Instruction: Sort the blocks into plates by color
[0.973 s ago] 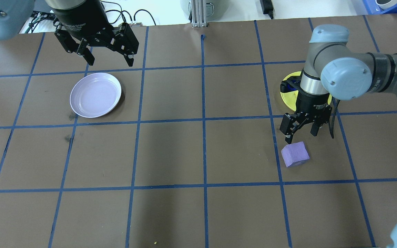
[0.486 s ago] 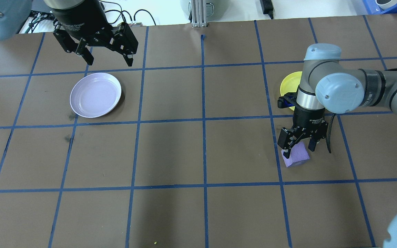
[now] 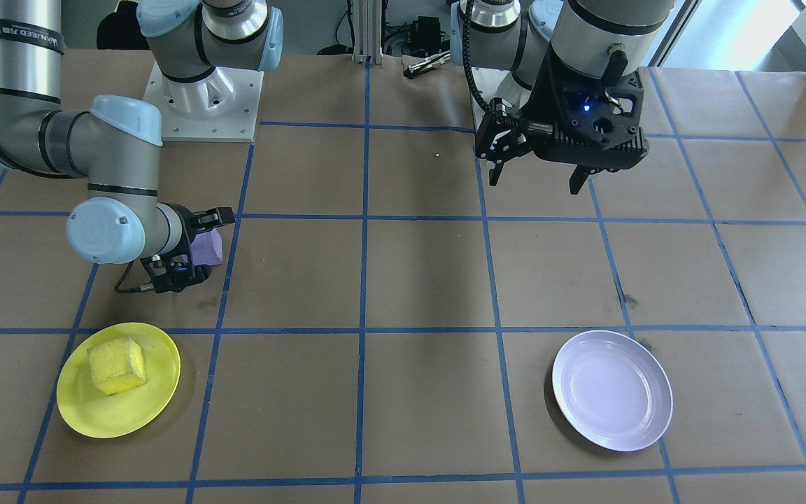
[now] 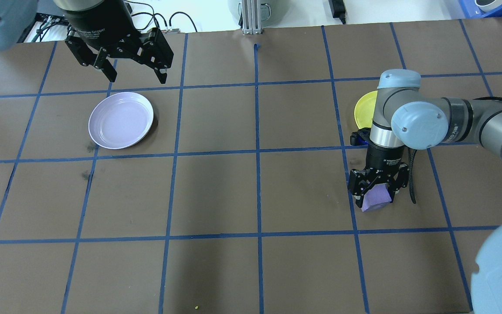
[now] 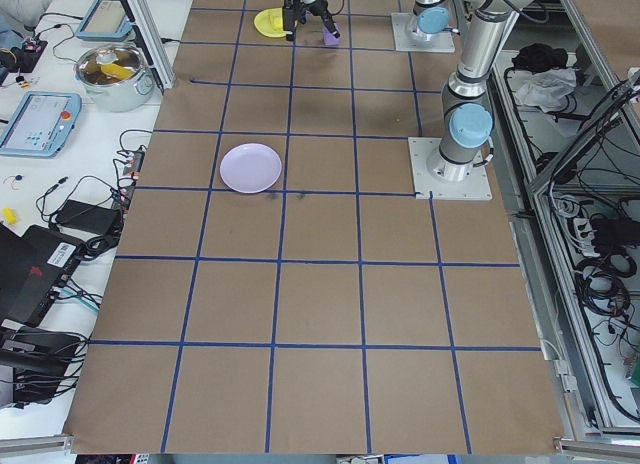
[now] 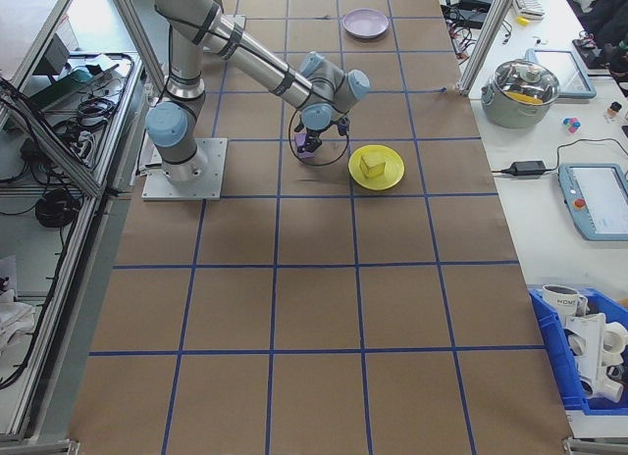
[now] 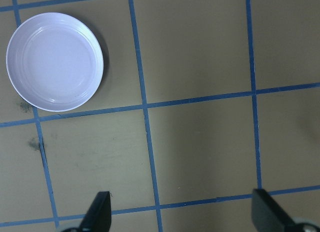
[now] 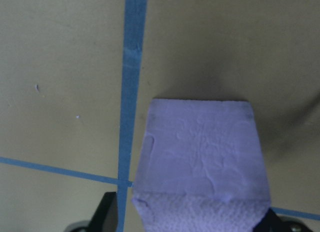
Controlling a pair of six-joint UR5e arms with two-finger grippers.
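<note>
Step in hand: the right gripper (image 4: 375,192) is down over the purple block (image 4: 377,198), its jaws apart and straddling the block. The wrist view shows a finger at each lower corner of the block (image 8: 200,162); whether they already touch its sides cannot be told.

Purple block, place: on the table (image 4: 251,196), just at 6 o'clock of the yellow plate (image 4: 364,111) in the overhead view, beside a crossing of blue tape lines (image 8: 129,92).

Purple block, handling: likely light and somewhat soft, judging by its rough, foam-like faces. It should give a little under a squeeze and not slip. It does not look fragile.

Where to hold: on two opposite side faces, near mid-height, with the fingers square to the faces so the cube does not twist out.

Yellow block (image 3: 116,364): already resting in the yellow plate (image 3: 158,399).

Lavender plate (image 4: 121,120): holds nothing, far off at 9 o'clock from the purple block, on the left arm's side.

Left gripper (image 4: 135,72): hangs above the table just at 12 o'clock of the lavender plate, jaws spread wide, holding nothing.

Progress: judged about half done; one colour is sorted.

Risk: the carry across the table is long, so a weak or off-centre pinch could drop the block.
</note>
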